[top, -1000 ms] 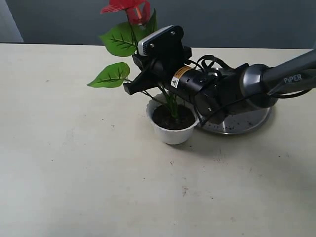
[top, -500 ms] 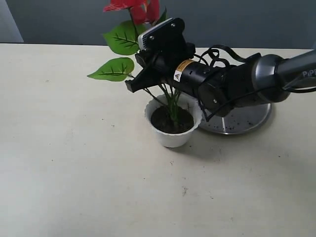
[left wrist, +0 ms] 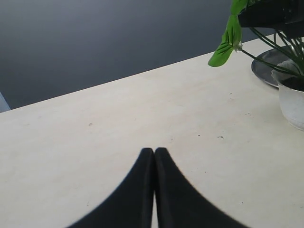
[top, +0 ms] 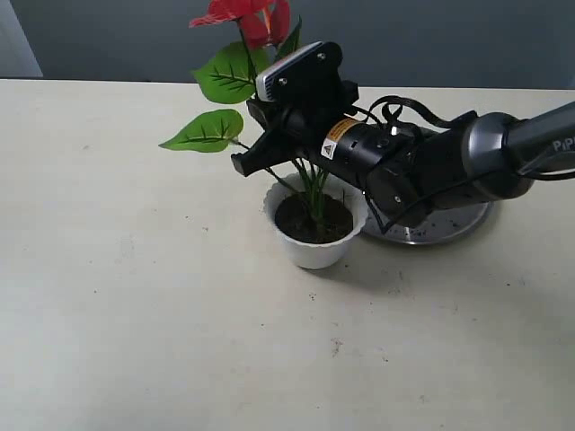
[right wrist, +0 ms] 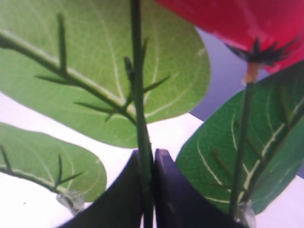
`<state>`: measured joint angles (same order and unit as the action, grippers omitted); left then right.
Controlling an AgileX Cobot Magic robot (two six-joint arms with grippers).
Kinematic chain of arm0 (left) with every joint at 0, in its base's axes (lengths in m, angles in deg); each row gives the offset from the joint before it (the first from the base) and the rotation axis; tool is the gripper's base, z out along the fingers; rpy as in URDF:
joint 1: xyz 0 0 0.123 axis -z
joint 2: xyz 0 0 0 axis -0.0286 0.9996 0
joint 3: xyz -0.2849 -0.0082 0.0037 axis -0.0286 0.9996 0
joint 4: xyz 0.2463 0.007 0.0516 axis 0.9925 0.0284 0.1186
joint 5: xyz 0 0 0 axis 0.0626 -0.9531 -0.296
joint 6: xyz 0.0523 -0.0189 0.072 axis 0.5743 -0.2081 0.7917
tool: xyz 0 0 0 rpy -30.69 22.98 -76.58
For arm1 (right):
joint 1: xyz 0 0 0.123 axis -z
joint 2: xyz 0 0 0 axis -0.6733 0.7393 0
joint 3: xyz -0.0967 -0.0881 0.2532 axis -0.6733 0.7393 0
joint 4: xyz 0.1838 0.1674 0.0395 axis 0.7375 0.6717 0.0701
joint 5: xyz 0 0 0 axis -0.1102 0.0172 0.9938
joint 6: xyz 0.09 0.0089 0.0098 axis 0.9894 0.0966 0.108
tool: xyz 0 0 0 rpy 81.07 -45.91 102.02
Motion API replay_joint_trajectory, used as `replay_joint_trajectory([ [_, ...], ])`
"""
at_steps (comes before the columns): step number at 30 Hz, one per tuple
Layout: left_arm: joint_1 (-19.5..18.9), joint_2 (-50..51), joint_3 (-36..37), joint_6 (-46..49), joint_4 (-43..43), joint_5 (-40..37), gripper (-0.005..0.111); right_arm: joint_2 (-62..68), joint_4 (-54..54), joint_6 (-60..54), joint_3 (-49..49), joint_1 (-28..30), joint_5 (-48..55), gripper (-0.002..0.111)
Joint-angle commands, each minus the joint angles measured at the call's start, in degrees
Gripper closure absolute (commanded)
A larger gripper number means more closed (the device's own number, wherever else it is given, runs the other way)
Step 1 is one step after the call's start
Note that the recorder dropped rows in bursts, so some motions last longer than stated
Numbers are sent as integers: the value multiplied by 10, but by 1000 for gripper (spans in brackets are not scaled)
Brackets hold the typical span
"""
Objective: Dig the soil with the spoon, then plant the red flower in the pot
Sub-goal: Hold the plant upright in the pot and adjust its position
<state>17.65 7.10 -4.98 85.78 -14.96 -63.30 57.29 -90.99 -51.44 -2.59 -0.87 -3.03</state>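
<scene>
The red flower [top: 243, 18] stands upright with its stalk in the dark soil [top: 310, 220] of the white pot [top: 314, 235] at mid table. My right gripper [top: 269, 154] is shut on a thin green stem [right wrist: 139, 109] above the pot, among the leaves [top: 208, 131]. A red bloom [right wrist: 237, 21] and green leaves [right wrist: 95, 57] fill the right wrist view. My left gripper [left wrist: 154, 151] is shut and empty over bare table, away from the pot [left wrist: 292, 97]. The spoon is not in view.
A round steel plate [top: 445, 224] with soil crumbs lies just behind and right of the pot, under the right arm. Soil specks dot the cream table [top: 135, 314]. A dark wall runs behind the far edge.
The right gripper and the flower lifted slightly and straightened; the pot stayed about where it was. The left gripper shows no earlier frame.
</scene>
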Motion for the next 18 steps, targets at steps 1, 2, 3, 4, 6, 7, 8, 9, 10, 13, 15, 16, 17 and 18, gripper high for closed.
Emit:
replay_joint_trajectory([
  [1, 2, -1, -2, -1, -1, 7, 106, -3, -3, -8, 5, -3, -29, 109],
  [2, 2, -1, -2, -1, -1, 7, 106, -3, -3, -8, 11, -3, -40, 109],
  [3, 2, -1, -2, -1, -1, 7, 106, -3, 1, -8, 20, -3, -59, 109],
  [4, 2, -1, -2, -1, -1, 7, 106, -3, 1, -8, 29, -3, -77, 109],
  [6, 2, -1, -2, -1, -1, 7, 106, -3, 5, -8, 46, -3, -109, 109],
  [7, 2, -1, -2, -1, -1, 7, 106, -3, 6, -8, 53, -3, -123, 109],
  [8, 2, -1, -2, -1, -1, 7, 106, -3, 11, -8, 59, -3, -131, 109],
  [9, 2, -1, -2, -1, -1, 7, 106, -3, 16, -8, 63, -3, -138, 109],
  [10, 2, -1, -2, -1, -1, 7, 106, -3, 20, -8, 65, -3, -143, 109],
  [13, 2, -1, -2, -1, -1, 7, 106, -3, 27, -8, 65, -3, -150, 109],
  [15, 2, -1, -2, -1, -1, 7, 106, -3, 27, -8, 65, -3, -157, 109],
  [16, 2, -1, -2, -1, -1, 7, 106, -3, 27, -5, 65, -3, -158, 109],
  [17, 2, -1, -2, -1, -1, 7, 106, -3, 25, -2, 65, -3, -158, 109],
  [18, 2, -1, -2, -1, -1, 7, 106, -3, 25, 4, 65, -3, -158, 109],
])
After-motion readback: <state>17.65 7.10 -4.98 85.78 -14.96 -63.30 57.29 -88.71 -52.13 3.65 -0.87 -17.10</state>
